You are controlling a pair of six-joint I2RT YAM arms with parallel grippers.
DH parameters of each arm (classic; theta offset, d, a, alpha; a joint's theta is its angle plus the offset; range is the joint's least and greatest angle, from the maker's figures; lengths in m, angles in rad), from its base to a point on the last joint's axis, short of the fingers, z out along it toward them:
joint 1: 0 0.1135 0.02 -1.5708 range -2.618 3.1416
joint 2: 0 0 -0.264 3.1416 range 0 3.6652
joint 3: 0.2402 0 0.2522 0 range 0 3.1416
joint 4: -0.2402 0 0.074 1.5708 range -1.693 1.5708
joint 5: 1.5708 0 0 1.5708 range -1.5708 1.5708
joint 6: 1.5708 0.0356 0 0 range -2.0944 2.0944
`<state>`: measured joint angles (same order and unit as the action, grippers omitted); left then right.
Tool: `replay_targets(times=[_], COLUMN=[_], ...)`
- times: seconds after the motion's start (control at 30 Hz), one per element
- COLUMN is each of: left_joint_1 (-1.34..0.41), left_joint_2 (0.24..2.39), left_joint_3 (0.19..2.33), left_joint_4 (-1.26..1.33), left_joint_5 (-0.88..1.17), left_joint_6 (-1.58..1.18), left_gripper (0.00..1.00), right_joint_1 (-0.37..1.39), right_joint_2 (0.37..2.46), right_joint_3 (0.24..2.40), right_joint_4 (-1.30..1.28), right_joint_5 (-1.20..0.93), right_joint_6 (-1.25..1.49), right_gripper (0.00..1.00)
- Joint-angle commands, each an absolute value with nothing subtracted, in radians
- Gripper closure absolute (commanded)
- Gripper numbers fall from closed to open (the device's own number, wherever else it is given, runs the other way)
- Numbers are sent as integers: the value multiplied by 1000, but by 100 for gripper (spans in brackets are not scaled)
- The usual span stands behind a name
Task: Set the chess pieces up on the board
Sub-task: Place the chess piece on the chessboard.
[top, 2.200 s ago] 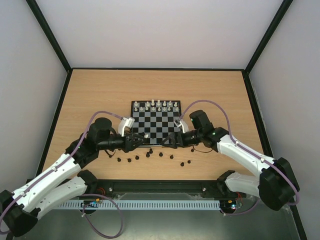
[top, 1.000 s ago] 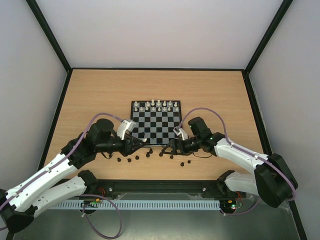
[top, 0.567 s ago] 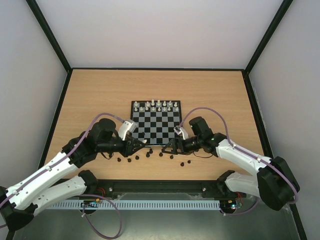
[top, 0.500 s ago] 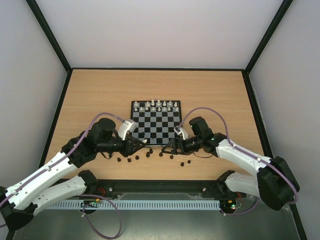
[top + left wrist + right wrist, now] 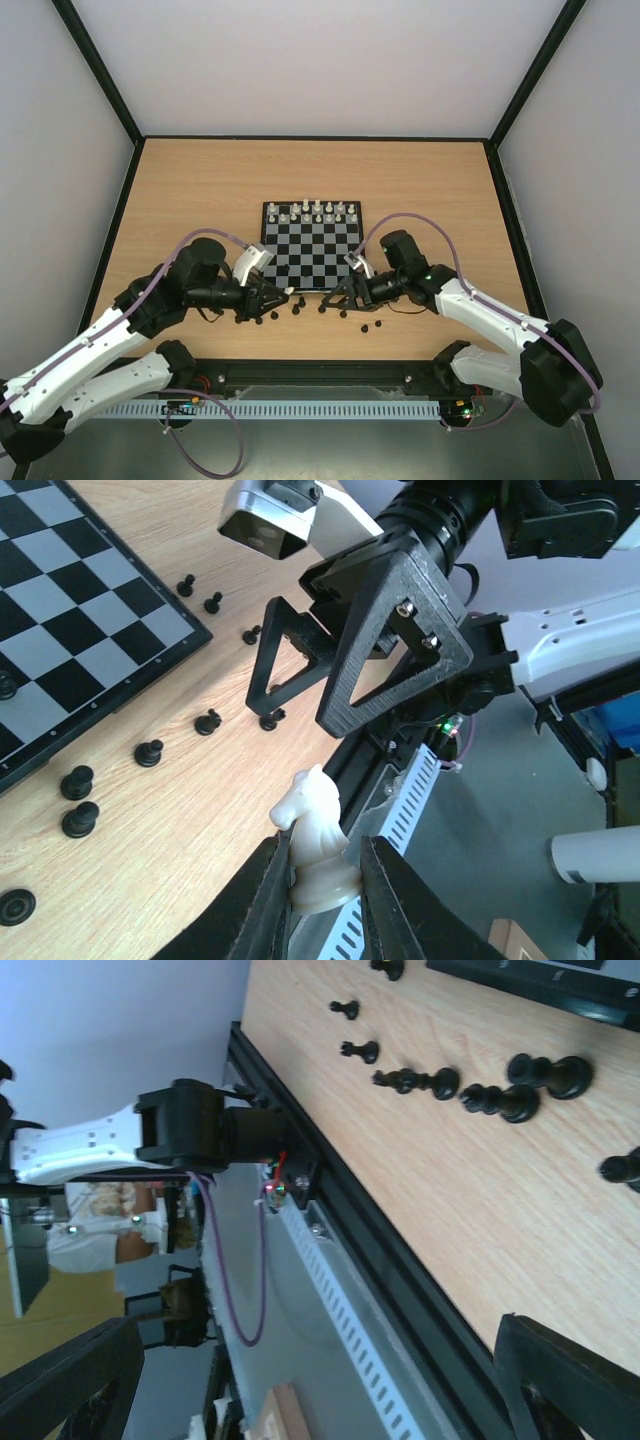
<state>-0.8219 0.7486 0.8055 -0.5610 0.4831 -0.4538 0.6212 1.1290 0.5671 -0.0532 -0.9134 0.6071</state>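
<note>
Pale wooden worktop (image 5: 200,180) with a black rim carries everything. Your square black-and-pale-grey checked chessboard (image 5: 315,250) lies flat about mid-worktop, midway between the left and right edges.

Your two white-and-black arms come in from the near edge, left arm (image 5: 100,345) and right arm (image 5: 490,310). Both end at the chessboard's near side.

Your left pincer (image 5: 283,293) sits near the chessboard's near left corner, on the side toward the worktop's near edge. It is squeezed almost closed on a cream plastic knight (image 5: 315,835). The knight is tipped over, gripped at its base between the two fingers (image 5: 265,900).

Your right pincer (image 5: 335,297) sits just beside it, a bit further toward the right edge. Its black triangular fingers (image 5: 390,630) are spread fully wide with nothing between them, and the right wrist view shows only wood and frame in the gap.

Small cream pieces (image 5: 316,210) stand in rows along the chessboard's far side. Small black pieces (image 5: 300,310) are scattered loose on the worktop between the chessboard and the near edge, under and around both pincers.
</note>
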Motion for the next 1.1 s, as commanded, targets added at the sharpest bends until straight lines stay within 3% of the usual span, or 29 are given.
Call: replay_targets(times=[0.0, 0.27, 0.43, 1.07], left_joint_1=[-827, -832, -845, -866], left_joint_2=[712, 732, 736, 755], left_joint_3=[825, 856, 865, 897], left_joint_4=[-582, -682, -718, -769], left_joint_5=[551, 474, 433, 382], left_joint_6=[-449, -396, -370, -331], left_gripper=[78, 78, 78, 78], right_joint_1=[626, 626, 625, 739], right_joint_2=[1071, 1079, 1158, 1396], right_joint_3=[610, 670, 732, 917], right_joint_4=[-42, 92, 123, 57], right_joint_5=[-987, -1096, -1147, -1169], right_joint_6=[675, 914, 1002, 1054], right_gripper=[7, 17, 33, 56])
